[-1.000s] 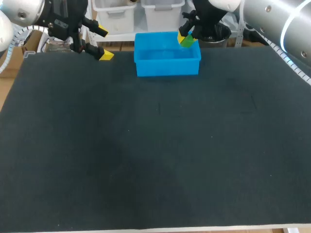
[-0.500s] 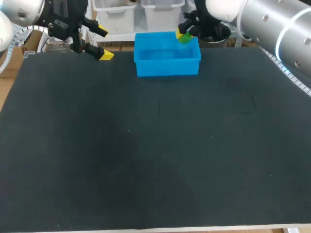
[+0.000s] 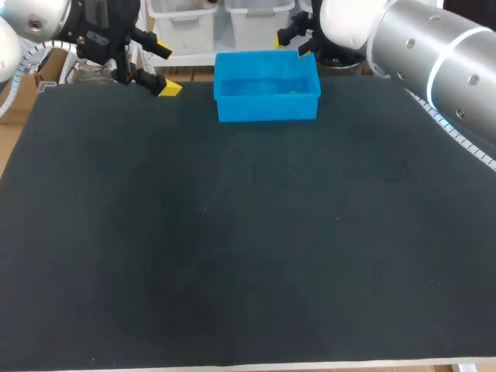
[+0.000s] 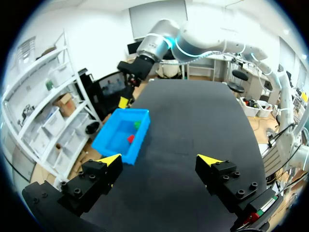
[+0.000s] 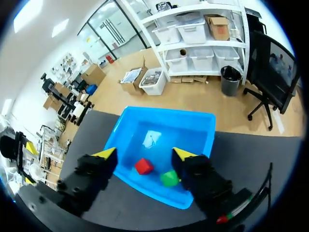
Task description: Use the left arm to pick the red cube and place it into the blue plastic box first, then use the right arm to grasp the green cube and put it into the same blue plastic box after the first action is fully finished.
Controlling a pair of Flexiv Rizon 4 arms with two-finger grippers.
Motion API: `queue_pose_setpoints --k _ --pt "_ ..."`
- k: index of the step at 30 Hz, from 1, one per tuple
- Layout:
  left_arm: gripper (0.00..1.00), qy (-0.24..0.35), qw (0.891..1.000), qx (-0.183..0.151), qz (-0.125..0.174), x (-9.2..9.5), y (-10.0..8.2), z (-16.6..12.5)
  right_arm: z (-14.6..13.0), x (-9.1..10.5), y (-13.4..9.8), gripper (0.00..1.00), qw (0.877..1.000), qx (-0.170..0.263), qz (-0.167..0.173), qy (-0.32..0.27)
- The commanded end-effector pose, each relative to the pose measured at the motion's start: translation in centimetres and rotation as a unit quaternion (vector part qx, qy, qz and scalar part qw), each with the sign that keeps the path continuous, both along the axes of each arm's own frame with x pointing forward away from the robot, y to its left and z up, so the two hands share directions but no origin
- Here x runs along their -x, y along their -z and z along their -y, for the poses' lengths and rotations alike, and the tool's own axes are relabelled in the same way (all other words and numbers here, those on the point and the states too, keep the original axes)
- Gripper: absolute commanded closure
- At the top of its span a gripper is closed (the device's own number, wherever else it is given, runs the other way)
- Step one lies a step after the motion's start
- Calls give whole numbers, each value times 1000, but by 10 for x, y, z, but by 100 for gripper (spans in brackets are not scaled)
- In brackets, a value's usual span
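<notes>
A dark, matte desk carries a blue plastic box at its far edge, near the middle. Inside the box lie the small red cube and the small green cube, close together. The right claw hangs over the box, fingers spread wide. The left claw hangs over the far left corner, also spread.

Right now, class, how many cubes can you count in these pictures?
2. The red cube and the green cube lie side by side inside the blue plastic box. None looks hidden.
</notes>
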State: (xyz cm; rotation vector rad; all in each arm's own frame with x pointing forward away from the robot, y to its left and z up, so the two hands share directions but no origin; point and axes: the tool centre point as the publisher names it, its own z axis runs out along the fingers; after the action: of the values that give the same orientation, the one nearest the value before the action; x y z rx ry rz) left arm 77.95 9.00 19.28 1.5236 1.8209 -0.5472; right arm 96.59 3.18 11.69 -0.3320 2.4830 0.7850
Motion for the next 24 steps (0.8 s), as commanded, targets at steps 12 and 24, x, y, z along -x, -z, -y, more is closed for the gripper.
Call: queue_pose_setpoints --k 12,24 --pt "0 1 1000 -1 -1 -1 0 0 39 31 -39 0 988 30 -126 -87" --pt "0 1 1000 -1 -1 -1 0 0 44 41 -43 0 990 16 -111 -89"
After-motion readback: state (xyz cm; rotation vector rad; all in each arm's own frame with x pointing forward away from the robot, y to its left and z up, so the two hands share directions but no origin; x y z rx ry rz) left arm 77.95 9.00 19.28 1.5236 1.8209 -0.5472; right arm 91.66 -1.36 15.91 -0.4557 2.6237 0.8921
